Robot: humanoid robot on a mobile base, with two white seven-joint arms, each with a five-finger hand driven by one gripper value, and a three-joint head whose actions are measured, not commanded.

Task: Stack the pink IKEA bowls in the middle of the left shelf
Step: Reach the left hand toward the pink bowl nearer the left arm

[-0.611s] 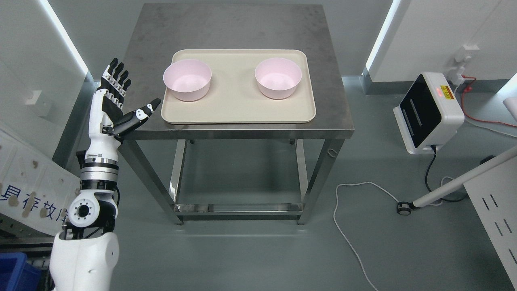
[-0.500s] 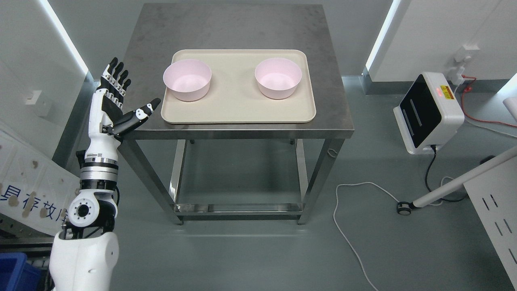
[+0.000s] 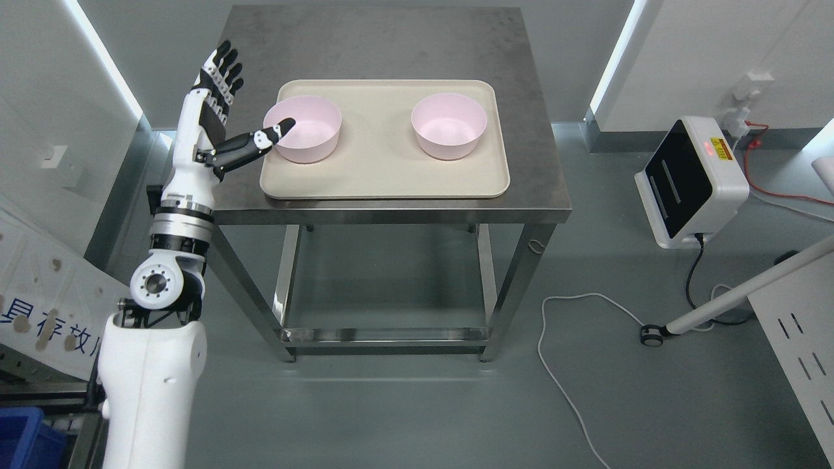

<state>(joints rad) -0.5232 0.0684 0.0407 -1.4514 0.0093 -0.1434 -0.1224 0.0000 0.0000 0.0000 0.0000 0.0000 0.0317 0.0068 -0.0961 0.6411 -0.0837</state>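
Fingers (image 3: 218, 68) of left hand (image 3: 212, 117) spread wide, holding nothing, thumb tip over near rim of left pink bowl (image 3: 306, 133). Right pink bowl (image 3: 448, 125) well apart on same tray (image 3: 384, 179). Nothing stacked yet; whole task remains.

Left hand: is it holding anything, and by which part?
Nothing. The left hand is open beside the left bowl, thumb over its rim, not gripping it.

I see a steel tabletop (image 3: 521, 130) on grey floor (image 3: 391, 410), pale walls with light strips (image 3: 612, 65), and a white cable (image 3: 560, 384).
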